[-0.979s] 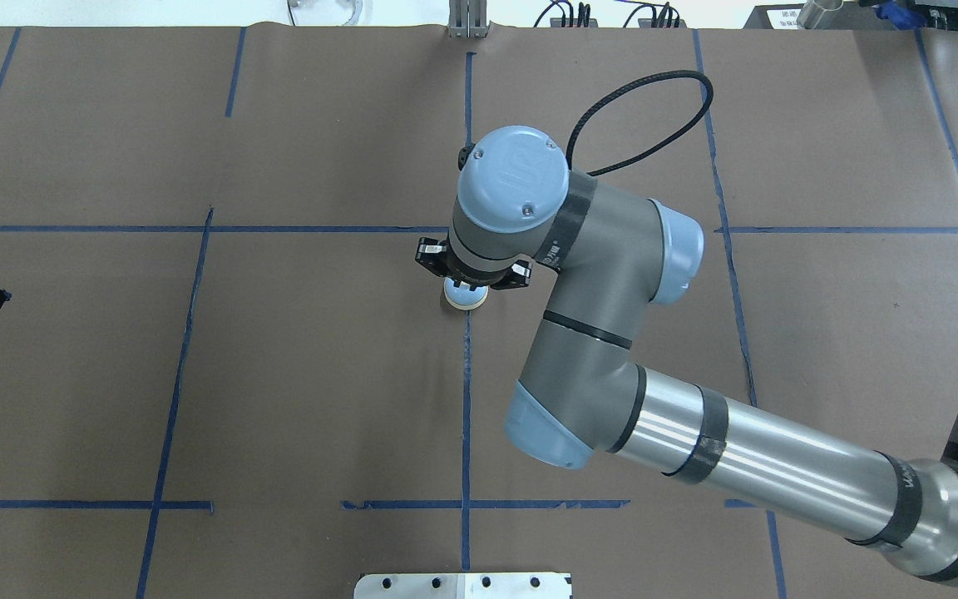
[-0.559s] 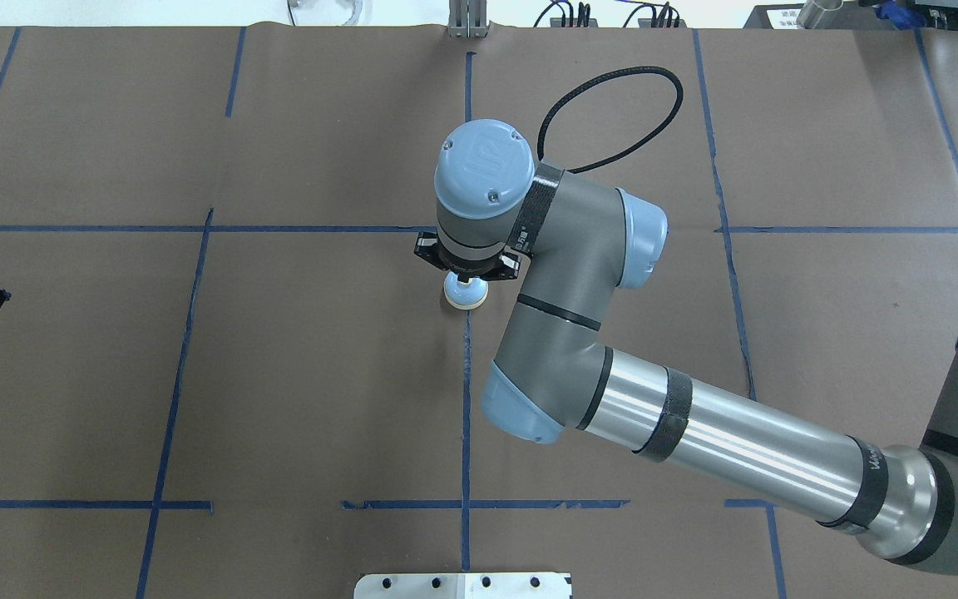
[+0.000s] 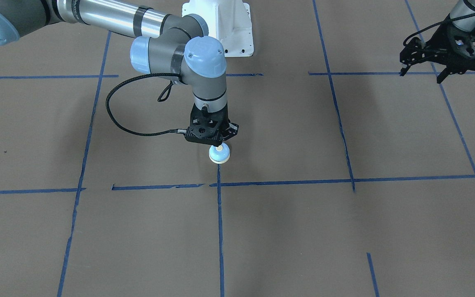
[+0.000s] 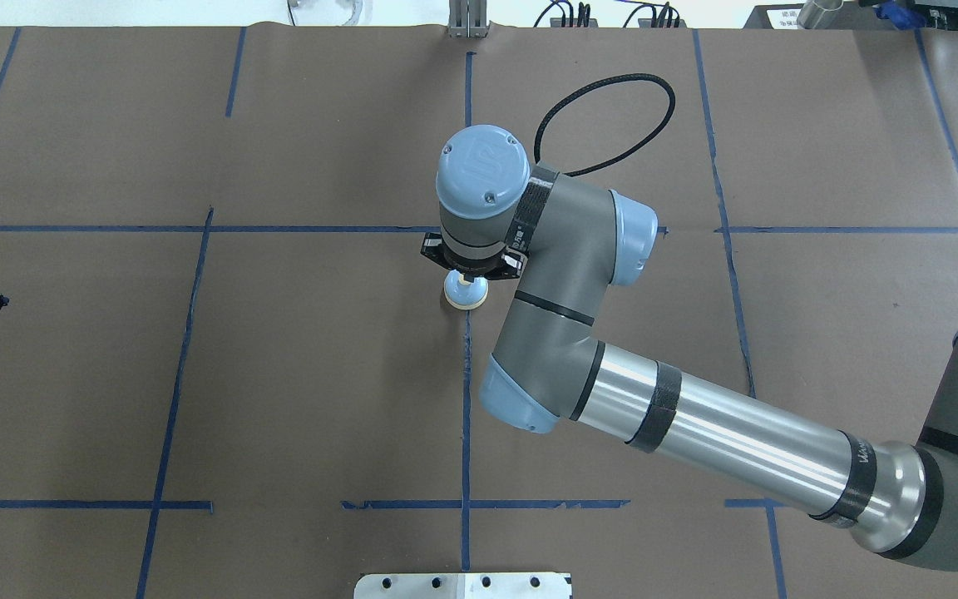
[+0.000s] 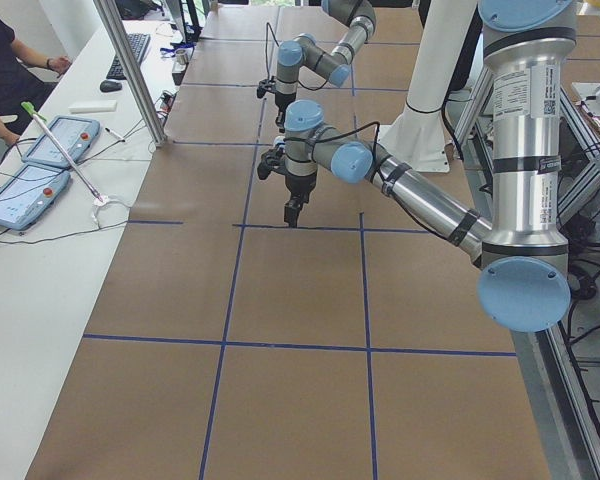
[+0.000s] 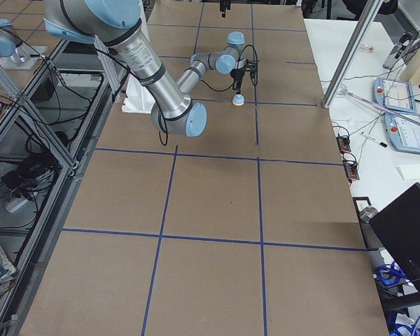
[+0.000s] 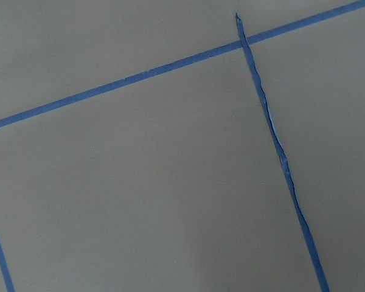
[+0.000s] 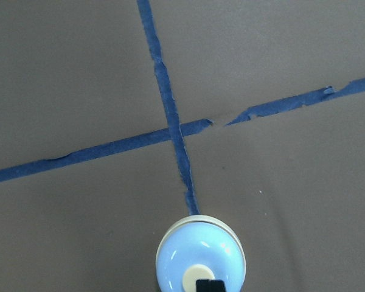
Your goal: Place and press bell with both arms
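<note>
Bell point(image 3: 219, 155) is sitting beneath my right gripper point(image 3: 219, 146), whose clenched fingertips point(image 8: 210, 286) are just above its cream button point(image 8: 194, 275); my left gripper point(image 3: 420, 77) is hovering released, well apart

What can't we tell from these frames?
- Gap above the button: where the right gripper nears the bell is cut off by the right wrist view's bottom edge; overhead, the wrist covers it.
- The left gripper: cut off by the overhead view's left edge; its wrist camera shows only table and tape.
- The bell in exterior left: too small, behind the gripper.
</note>
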### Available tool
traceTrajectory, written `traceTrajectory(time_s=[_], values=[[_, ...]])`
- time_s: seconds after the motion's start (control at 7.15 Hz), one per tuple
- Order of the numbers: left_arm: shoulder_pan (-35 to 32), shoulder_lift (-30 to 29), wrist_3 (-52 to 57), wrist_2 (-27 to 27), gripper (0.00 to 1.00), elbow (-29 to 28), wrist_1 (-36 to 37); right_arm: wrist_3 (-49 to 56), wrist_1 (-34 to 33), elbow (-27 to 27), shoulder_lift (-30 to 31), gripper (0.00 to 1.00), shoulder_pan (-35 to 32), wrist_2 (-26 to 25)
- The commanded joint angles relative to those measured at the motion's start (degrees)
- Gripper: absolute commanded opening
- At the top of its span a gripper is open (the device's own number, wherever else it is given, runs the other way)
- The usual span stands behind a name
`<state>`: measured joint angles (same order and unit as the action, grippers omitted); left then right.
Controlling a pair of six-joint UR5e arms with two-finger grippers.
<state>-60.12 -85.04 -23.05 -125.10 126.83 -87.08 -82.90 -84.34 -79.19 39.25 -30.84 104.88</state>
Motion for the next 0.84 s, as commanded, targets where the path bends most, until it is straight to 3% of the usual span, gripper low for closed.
traceTrajectory(time_s=[0.0,0.7], values=[[0.0,0.0,-0.2,-0.3,1.0,0.1,0.0,-0.2,2.3,1.7,-0.2,0.0,0.0,0.0],[0.0,0.1,-0.2,-0.2,1.0,0.4,0.1,0.0,2.4,4.2,-1.4,0.0,0.2,0.2]])
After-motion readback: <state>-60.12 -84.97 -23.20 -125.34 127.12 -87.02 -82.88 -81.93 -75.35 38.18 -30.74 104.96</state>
